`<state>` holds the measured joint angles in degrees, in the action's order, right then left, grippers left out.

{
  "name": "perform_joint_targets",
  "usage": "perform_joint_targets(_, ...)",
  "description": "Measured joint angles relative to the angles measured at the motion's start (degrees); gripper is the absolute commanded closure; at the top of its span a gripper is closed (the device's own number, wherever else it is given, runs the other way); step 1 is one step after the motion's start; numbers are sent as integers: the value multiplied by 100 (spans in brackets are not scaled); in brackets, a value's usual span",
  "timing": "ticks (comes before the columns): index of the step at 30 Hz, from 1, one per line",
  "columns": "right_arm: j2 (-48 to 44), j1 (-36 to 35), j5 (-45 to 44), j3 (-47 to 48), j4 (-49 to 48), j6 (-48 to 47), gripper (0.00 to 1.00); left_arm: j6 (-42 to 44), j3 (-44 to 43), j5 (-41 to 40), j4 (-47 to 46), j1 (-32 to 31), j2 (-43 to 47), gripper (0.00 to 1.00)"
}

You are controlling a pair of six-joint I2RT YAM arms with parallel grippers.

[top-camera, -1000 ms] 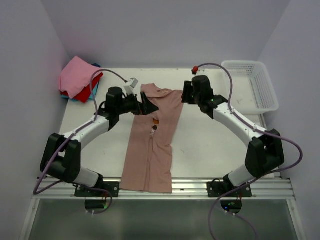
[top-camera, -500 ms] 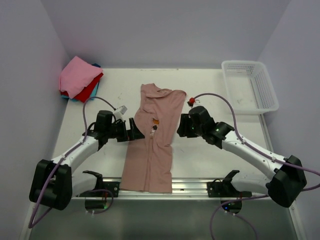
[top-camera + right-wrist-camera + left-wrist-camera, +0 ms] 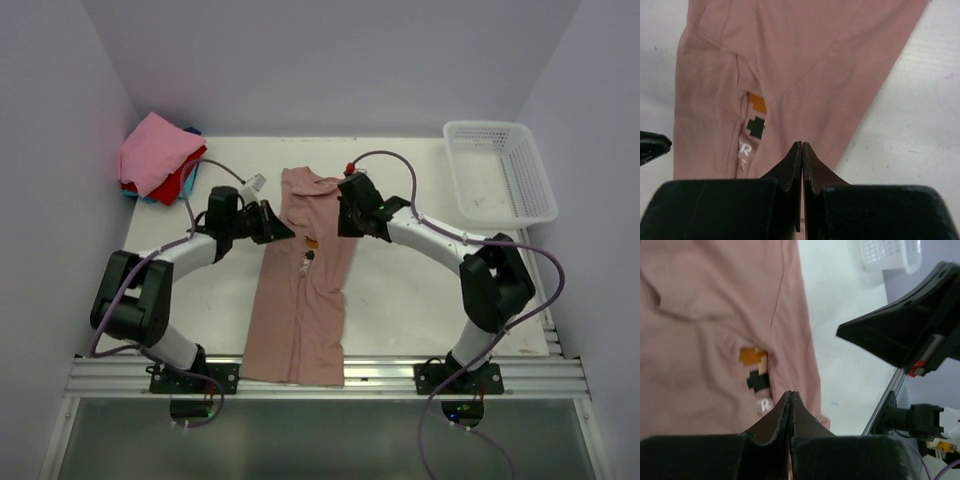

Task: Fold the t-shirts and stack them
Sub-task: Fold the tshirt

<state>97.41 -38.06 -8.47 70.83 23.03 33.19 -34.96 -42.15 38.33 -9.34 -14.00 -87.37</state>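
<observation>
Two lilac walls [image 3: 60,150] flank the white counter [image 3: 420,290]. The dusty-pink shirt [image 3: 300,310] lies mid-frame, with folded shirts [image 3: 150,150] at upper left. Both arms have shifted up-frame, and the left fingers [image 3: 775,420] and right fingers [image 3: 787,172] are now closed together over it.

chest text [image 3: 744,151] blurred; red shirt [image 3: 176,183] mostly covered

White lattice basket [image 3: 497,181] at the far right corner of the pale table [image 3: 405,300]
</observation>
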Motion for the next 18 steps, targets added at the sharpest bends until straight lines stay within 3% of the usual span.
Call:
perform_joint_targets(8, 1115, 518, -210, 857, 37, -63, 100, -682, -1412, 632, -1458, 0, -1790, 100)
perform_joint_targets(14, 1670, 723, -251, 1261, 146, -109, 100, -1060, -2354, 835, -1733, 0, -3311, 100)
perform_joint_targets(18, 1908, 750, -238, 1447, 181, -114, 100, -1158, -2603, 883, -1698, 0, -3834, 100)
